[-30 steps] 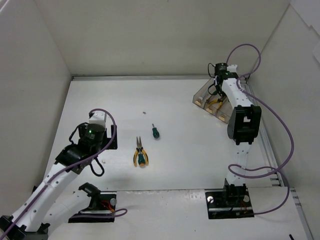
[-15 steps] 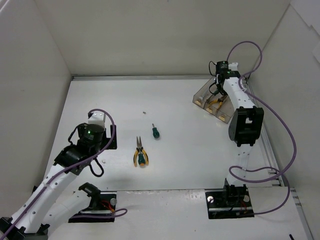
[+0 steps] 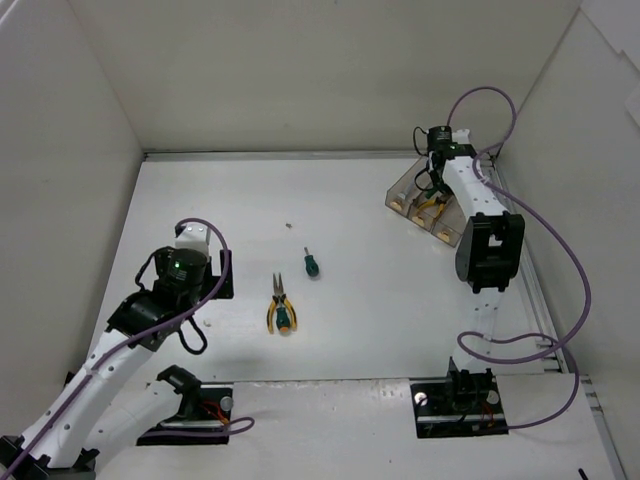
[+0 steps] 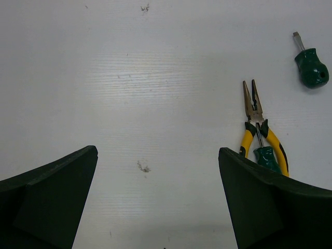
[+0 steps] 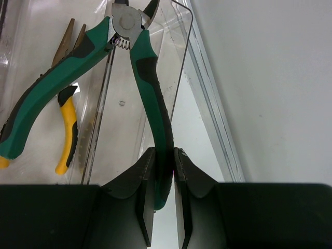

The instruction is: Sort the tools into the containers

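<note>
Left pincer (image 4: 157,155): spread to full width, nothing between the fingers, hanging over bare worktop (image 4: 155,78) at about 8 o'clock in the top view.
Right pincer (image 5: 164,168): almost closed, clamped on one handle of the green-handled pliers (image 5: 142,67), up at 2 o'clock in the top view.
Green-handled pliers: head toward 12 o'clock in the right wrist view, handles splayed, free handle stretching toward 8 o'clock; over the tray (image 5: 177,78), compartment impossible to tell.
Tray: clear, brownish, split into long lanes, lying near the worktop's right-hand edge at 2 o'clock.
Yellow-handled pliers (image 5: 68,129): inside the tray, partly under the free green handle.
Yellow-and-black pliers (image 4: 258,129): flat on the worktop near its middle, nose toward 12 o'clock, just beside the left pincer's right finger in the wrist view, not gripped.
Stubby green screwdriver (image 4: 311,70): on the worktop at 1 o'clock from those pliers, apart from them, blade toward 11 o'clock.
</note>
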Robot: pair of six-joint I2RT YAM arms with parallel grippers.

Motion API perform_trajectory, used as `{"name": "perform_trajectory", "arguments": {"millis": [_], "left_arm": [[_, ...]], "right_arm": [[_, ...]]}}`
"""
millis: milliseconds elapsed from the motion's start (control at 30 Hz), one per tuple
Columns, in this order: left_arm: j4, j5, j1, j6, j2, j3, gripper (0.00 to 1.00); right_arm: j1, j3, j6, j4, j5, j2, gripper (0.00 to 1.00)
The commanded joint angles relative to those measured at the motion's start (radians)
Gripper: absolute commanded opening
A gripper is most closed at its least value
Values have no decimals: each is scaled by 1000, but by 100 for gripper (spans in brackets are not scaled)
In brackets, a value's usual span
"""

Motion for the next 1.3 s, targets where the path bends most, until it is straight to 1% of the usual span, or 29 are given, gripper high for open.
{"name": "perform_trajectory", "arguments": {"millis": [0,167,233,267,400,533,567,667,1100,1167,1267], "left_arm": [[29,-17,7,4,0,20,100],[28,-20,7,3,2,20,100],[26,-22,7,0,0,22,100],[28,-22,7,1,0,22,100],[26,-19,7,3,6,20,100],[28,-17,7,4,11,22,100],[28,-19,7,3,11,22,100],[28,-17,7,3,10,22,100],[26,-14,7,0,11,22,100],[28,-14,7,1,11,22,100],[28,-13,7,0,10,22,100]], "right_arm": [[18,58,-11,29,85,-6,0],[15,91,-12,22,85,37,0],[18,108,-8,19,84,47,2],[51,113,-6,19,81,47,5],[56,134,-11,15,79,63,6],[59,140,-12,15,73,75,7],[59,142,-12,14,67,75,9],[64,142,-9,15,56,83,11],[68,136,15,19,49,115,16],[67,142,17,14,49,112,17],[71,148,23,14,39,101,23]]}}
